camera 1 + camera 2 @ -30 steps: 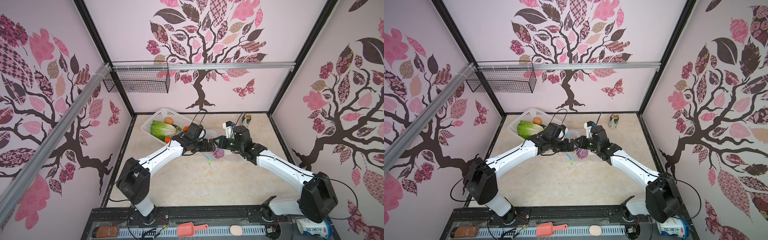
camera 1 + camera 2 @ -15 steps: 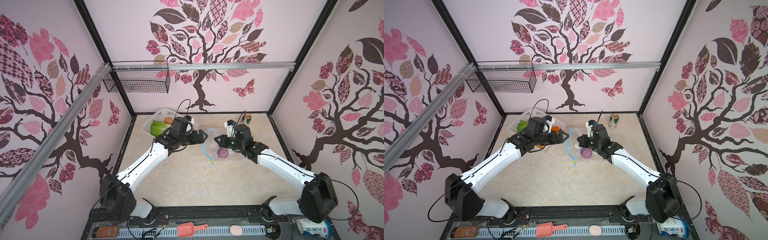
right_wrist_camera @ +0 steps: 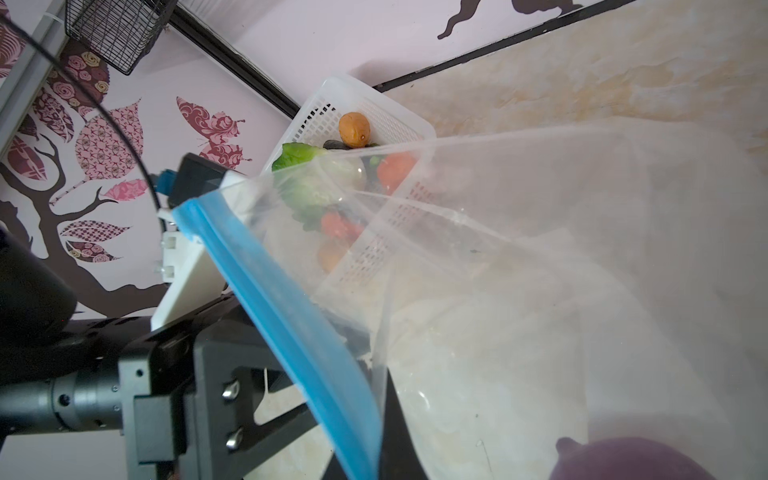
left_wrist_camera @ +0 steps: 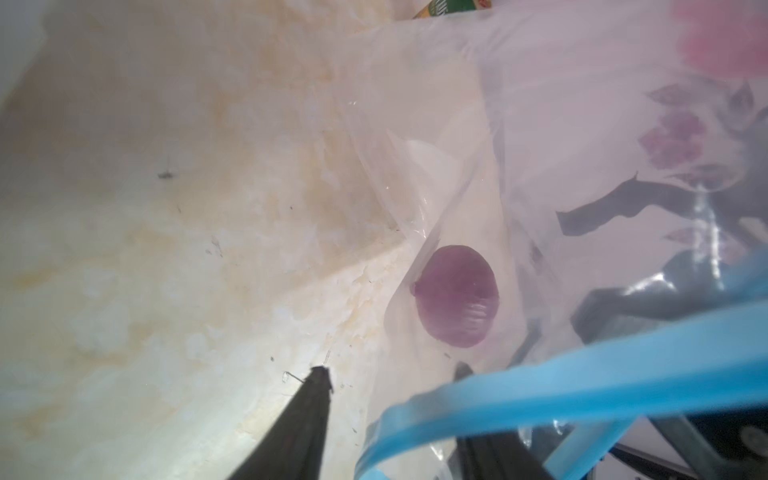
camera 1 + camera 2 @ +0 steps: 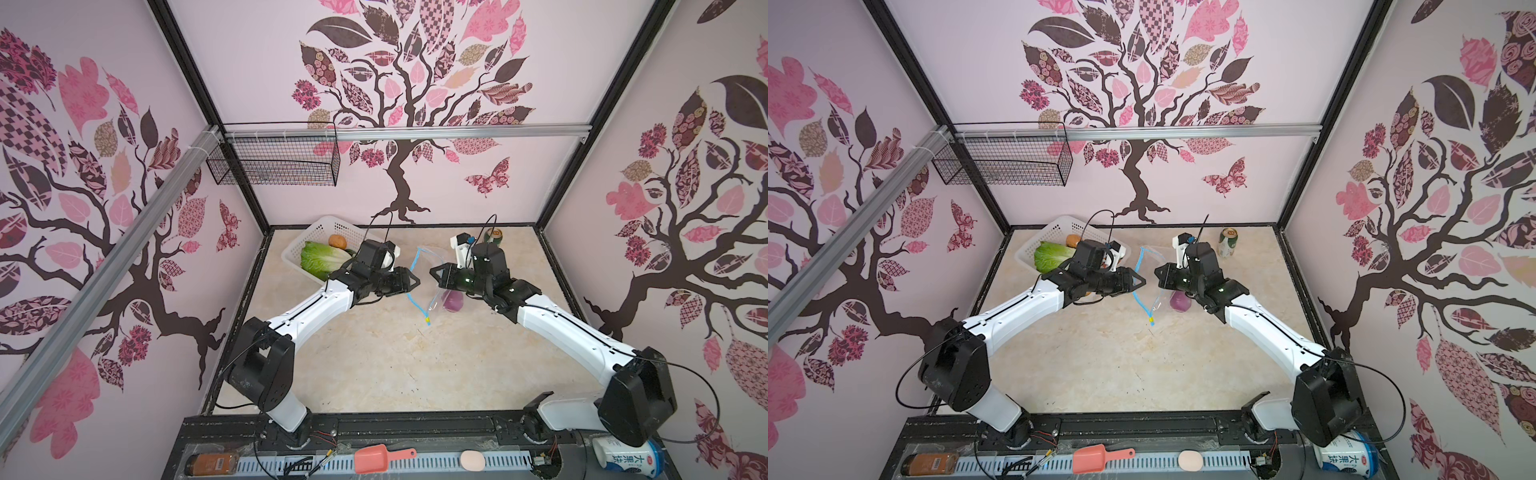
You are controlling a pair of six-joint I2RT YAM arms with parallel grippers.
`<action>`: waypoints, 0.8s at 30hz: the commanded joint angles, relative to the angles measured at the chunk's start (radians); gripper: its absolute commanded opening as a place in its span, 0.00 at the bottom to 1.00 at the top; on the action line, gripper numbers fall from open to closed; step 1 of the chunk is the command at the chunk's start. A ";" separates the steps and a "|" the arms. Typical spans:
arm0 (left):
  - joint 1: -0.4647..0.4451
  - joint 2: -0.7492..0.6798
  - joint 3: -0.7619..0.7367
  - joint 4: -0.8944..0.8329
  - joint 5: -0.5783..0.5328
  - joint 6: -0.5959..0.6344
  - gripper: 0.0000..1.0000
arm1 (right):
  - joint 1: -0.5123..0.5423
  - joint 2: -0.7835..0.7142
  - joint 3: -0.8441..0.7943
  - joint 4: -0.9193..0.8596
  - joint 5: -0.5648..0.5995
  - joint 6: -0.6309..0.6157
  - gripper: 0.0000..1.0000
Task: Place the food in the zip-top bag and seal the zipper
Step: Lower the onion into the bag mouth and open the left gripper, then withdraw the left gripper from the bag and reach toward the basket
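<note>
One onion (image 5: 452, 300) sits below your right claw (image 5: 433, 274), which pinches the bag (image 3: 540, 270). Left claw (image 5: 417, 280) is half spread at the zip strip (image 4: 582, 374); miss it and the mouth could flop shut.

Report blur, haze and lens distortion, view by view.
Left wrist: the zipper is smeared, too close to the lens; the purple onion is fairly sharp behind hazy film. Right wrist: the bag veils the basket. Both top views: sharp; wide-angle splay of the frame posts.
</note>
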 commanded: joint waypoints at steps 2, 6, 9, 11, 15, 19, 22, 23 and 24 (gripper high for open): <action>-0.024 0.005 0.028 0.027 0.047 0.006 0.09 | -0.003 -0.048 0.035 -0.060 0.062 -0.060 0.00; -0.030 -0.009 0.092 -0.064 0.001 0.050 0.00 | -0.010 -0.053 0.078 -0.187 0.249 -0.170 0.00; -0.040 0.008 0.192 -0.175 -0.054 0.110 0.00 | -0.012 -0.079 0.097 -0.256 0.408 -0.253 0.00; -0.057 0.032 0.269 -0.235 -0.077 0.139 0.00 | -0.011 -0.099 0.114 -0.294 0.506 -0.300 0.00; -0.108 0.097 0.444 -0.327 -0.093 0.183 0.00 | -0.012 -0.141 0.162 -0.361 0.636 -0.358 0.00; -0.123 0.148 0.534 -0.317 -0.047 0.155 0.00 | -0.011 -0.203 0.204 -0.399 0.663 -0.378 0.00; -0.124 0.166 0.560 -0.311 -0.038 0.143 0.00 | -0.012 -0.256 0.223 -0.416 0.658 -0.375 0.00; -0.123 0.170 0.560 -0.305 -0.038 0.137 0.00 | -0.012 -0.271 0.224 -0.415 0.645 -0.370 0.00; -0.122 0.175 0.560 -0.298 -0.031 0.132 0.00 | -0.011 -0.288 0.226 -0.413 0.620 -0.363 0.00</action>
